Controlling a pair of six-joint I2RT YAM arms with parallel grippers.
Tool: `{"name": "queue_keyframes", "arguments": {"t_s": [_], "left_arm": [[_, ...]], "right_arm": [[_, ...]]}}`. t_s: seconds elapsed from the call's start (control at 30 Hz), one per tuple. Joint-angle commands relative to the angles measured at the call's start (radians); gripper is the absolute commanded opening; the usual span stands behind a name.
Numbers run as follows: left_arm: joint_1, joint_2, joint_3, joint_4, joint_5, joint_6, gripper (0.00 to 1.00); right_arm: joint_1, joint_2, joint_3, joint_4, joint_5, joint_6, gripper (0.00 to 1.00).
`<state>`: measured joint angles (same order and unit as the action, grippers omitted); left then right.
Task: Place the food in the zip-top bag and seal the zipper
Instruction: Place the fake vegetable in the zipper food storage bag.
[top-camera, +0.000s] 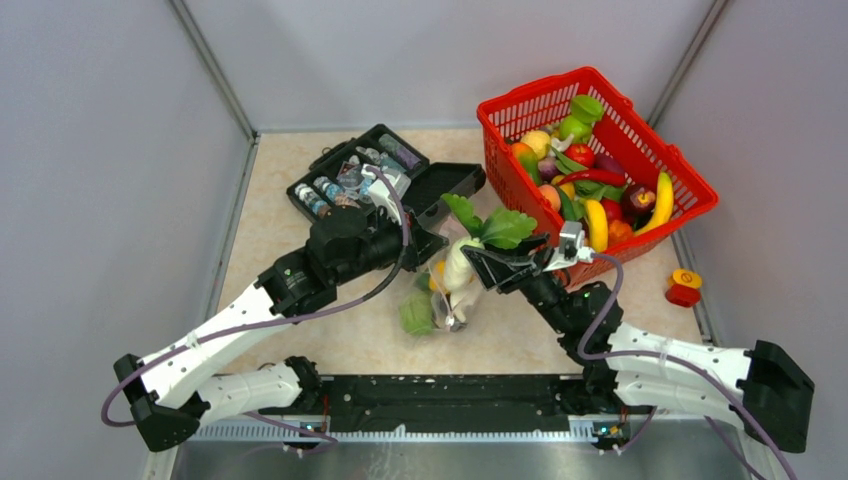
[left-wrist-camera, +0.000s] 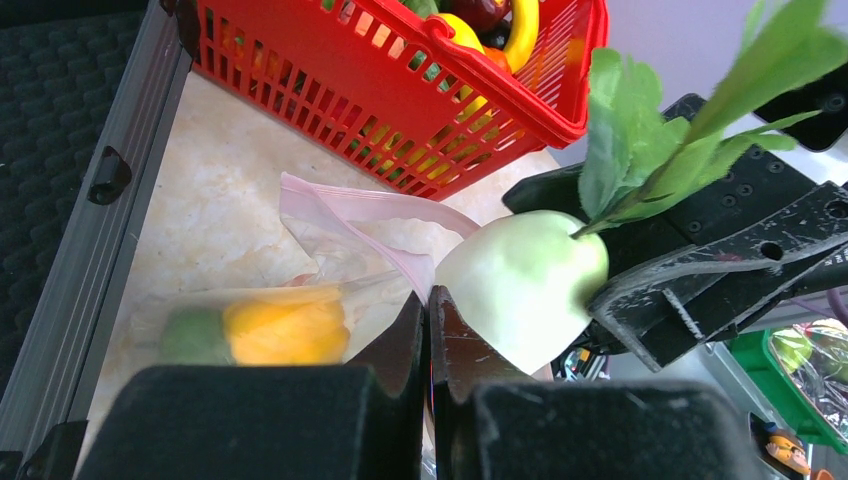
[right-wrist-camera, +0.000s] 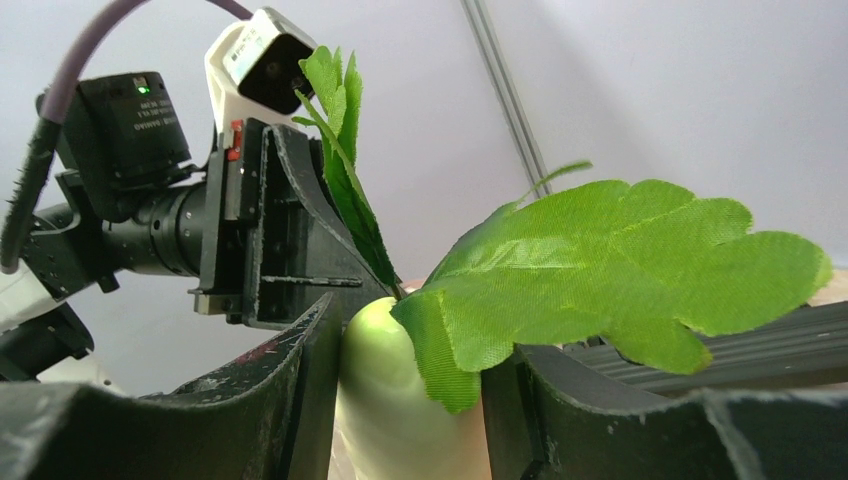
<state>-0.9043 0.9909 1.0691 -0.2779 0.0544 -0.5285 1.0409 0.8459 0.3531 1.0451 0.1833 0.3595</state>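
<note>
Clenched tight with the left hand (left-wrist-camera: 430, 310) on the mouth edge of the bag (left-wrist-camera: 330, 245), right at the pink zipper (left-wrist-camera: 370, 205), pinched between the two pressed fingers. Raised well off the bench (left-wrist-camera: 220, 170) at this edge. Hanging down from the same hand, the rest of the bag, with a yellow piece (left-wrist-camera: 285, 330) and a green piece (left-wrist-camera: 190, 335) of food inside, both blurred.

Grasping the radish (left-wrist-camera: 520, 285) with the right hand (right-wrist-camera: 420, 400), one finger on each side of the white body, jaws half apart around it. Held tilted in the air, leaves (right-wrist-camera: 620, 250) pointing up and away from this hand. Just beside the left fingertips, at the open bag mouth; touching them or not, cannot tell. Lower end past the zipper or not: cannot tell either.

Very little room between the two hands: almost tip to tip over the middle of the bench. Close on the far right of the right hand, the red basket (top-camera: 600, 150) full of other food, its near rim just past the radish leaves. Close beyond the left hand, the open black case (top-camera: 455, 182), grey rim of its lid along the left of the bag. Bare bench showing on the near side of both hands, toward the arm bases, and in a strip to the left of the left hand.
</note>
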Motion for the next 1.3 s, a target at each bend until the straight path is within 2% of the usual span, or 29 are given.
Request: {"name": "queue_keyframes", "arguments": {"t_s": [0.0, 0.43, 0.5, 0.67, 0.77, 0.83, 0.93, 1.13, 1.27], "left_arm": [[-0.002, -0.022, 0.002, 0.062, -0.006, 0.007, 0.00], [-0.002, 0.000, 0.025, 0.083, -0.002, -0.007, 0.00], [-0.002, 0.000, 0.023, 0.084, -0.003, -0.009, 0.00], [-0.002, -0.001, 0.023, 0.075, -0.011, -0.010, 0.00], [-0.002, -0.004, 0.022, 0.069, -0.019, -0.009, 0.00], [-0.002, -0.004, 0.019, 0.069, -0.018, -0.010, 0.00], [-0.002, -0.002, 0.019, 0.067, -0.015, -0.011, 0.00], [-0.003, 0.003, 0.019, 0.071, -0.006, -0.016, 0.00], [-0.002, 0.006, 0.020, 0.073, 0.005, -0.021, 0.00]], "right_arm": [[0.010, -0.042, -0.008, -0.007, 0.000, -0.014, 0.10], [0.012, 0.044, 0.003, 0.095, -0.018, 0.007, 0.11], [0.012, 0.052, 0.005, 0.099, -0.029, 0.004, 0.21], [0.012, 0.027, -0.014, 0.093, -0.070, 0.015, 0.59], [0.012, -0.024, -0.011, 0.016, -0.081, 0.016, 0.68], [0.012, -0.061, 0.028, -0.114, -0.105, 0.003, 0.72], [0.012, -0.103, 0.107, -0.352, -0.124, -0.020, 0.72], [0.011, -0.132, 0.194, -0.602, -0.168, -0.063, 0.53], [0.011, -0.126, 0.261, -0.735, -0.156, -0.082, 0.49]]}}
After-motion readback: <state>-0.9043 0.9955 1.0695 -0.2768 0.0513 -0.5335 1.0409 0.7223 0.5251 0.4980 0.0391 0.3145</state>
